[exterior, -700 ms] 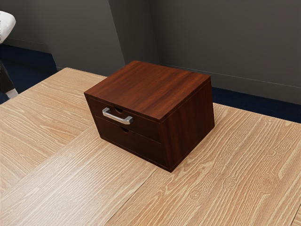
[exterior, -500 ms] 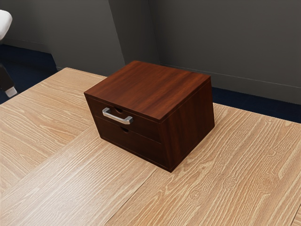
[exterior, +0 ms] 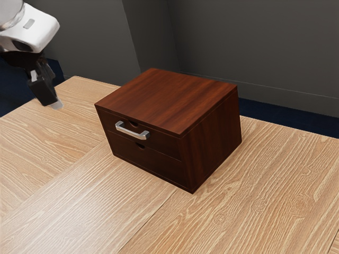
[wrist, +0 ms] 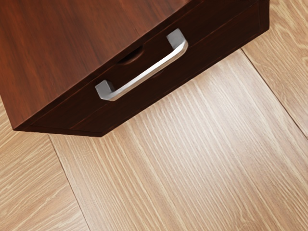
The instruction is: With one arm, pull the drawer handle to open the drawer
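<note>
While end effector (exterior: pixel 46 91) hangs over desk (exterior: pixel 79 206) at exterior view's left, arm (exterior: pixel 24 29) cut off by frame, can't tell if open or closed tbh. Handle (exterior: pixel 132 130) on shut top drawer (exterior: pixel 159 140), well apart.

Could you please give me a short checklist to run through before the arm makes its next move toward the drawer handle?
1. The top drawer is shut and ready to pull: ok, its front sits flush in the cabinet.
2. The handle is in plain sight: ok, the silver bar shows unobstructed in both views.
3. The gripper is at the handle: not ok, it hangs above the table at the exterior view's left, well apart from the cabinet.
4. The handle is squared to the hand: not ok, it runs diagonally across the wrist view.
5. The drawer has room to slide out: ok, bare tabletop lies before it.
</note>
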`<state>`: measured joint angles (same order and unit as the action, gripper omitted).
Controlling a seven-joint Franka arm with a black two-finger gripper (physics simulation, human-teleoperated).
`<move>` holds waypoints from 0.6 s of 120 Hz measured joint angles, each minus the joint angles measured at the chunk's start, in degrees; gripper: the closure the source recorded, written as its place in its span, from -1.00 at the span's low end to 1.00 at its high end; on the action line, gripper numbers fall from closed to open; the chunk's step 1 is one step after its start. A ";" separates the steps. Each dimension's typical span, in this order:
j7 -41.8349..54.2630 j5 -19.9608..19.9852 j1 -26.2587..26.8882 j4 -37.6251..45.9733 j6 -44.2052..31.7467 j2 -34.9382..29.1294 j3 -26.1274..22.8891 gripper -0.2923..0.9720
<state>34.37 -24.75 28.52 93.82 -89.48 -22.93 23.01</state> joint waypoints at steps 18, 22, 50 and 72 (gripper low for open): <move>7.92 0.35 0.06 4.74 -4.49 -0.43 -0.14 -0.54; 9.58 0.45 -0.07 6.19 -5.65 -0.91 -0.17 -0.54; 19.61 0.21 -1.98 17.58 -13.60 -7.22 -0.54 -0.54; 25.63 -1.34 -2.18 23.74 -19.00 -9.96 -0.93 -0.54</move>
<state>60.00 -26.10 26.34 117.56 -108.48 -32.89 22.08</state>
